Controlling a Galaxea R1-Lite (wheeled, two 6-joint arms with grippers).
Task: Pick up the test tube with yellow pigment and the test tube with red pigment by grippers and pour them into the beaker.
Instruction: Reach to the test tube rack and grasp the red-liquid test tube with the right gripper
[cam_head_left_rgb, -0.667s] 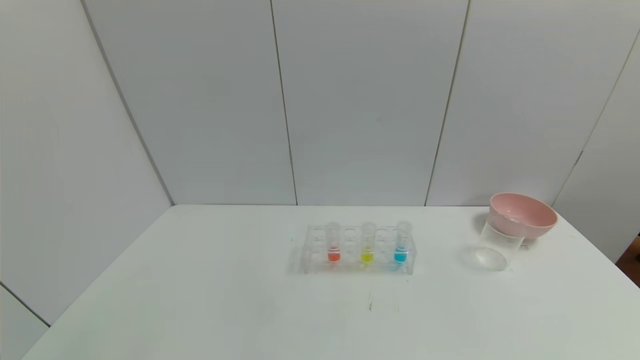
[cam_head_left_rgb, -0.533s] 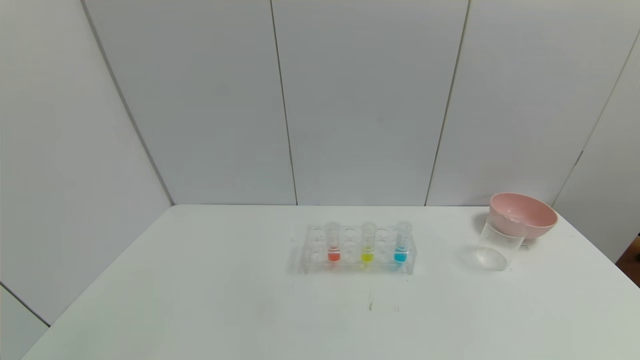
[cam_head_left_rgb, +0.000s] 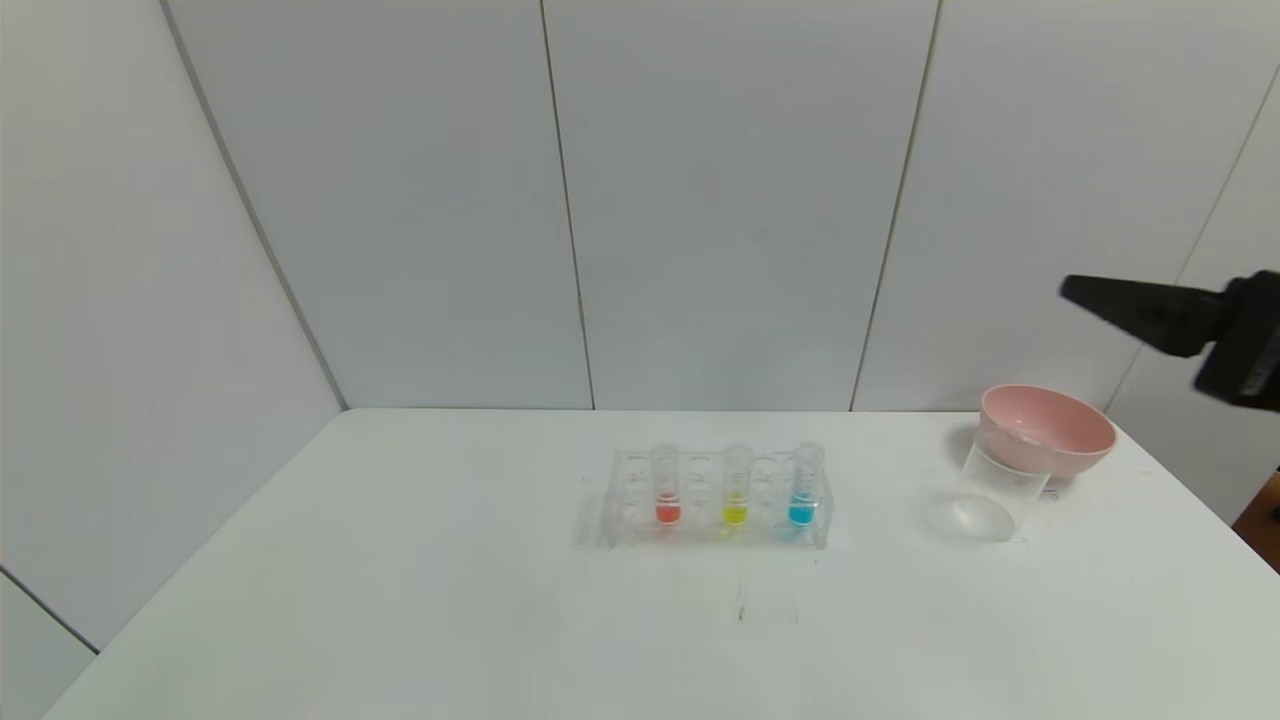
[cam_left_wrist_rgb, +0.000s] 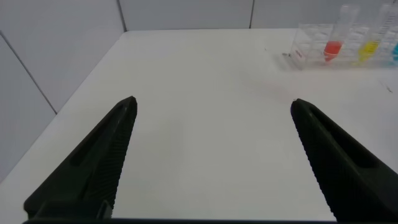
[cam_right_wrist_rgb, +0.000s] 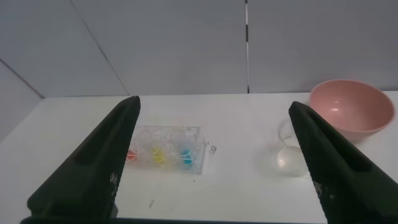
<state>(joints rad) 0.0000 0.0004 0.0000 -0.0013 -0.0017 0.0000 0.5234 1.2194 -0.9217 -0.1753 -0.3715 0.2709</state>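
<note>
Standing upright in clear rack (cam_head_left_rgb: 717, 500) mid-surface: test tube with red pigment (cam_head_left_rgb: 666, 485), test tube with yellow pigment (cam_head_left_rgb: 735, 486); beaker (cam_head_left_rgb: 990, 495) well right. Likely light, slick, fragile; best gripped near the upper stems. Right gripper (cam_right_wrist_rgb: 214, 155) aloft, jaws wide; left gripper (cam_left_wrist_rgb: 214, 152) low, likewise spread.
</note>
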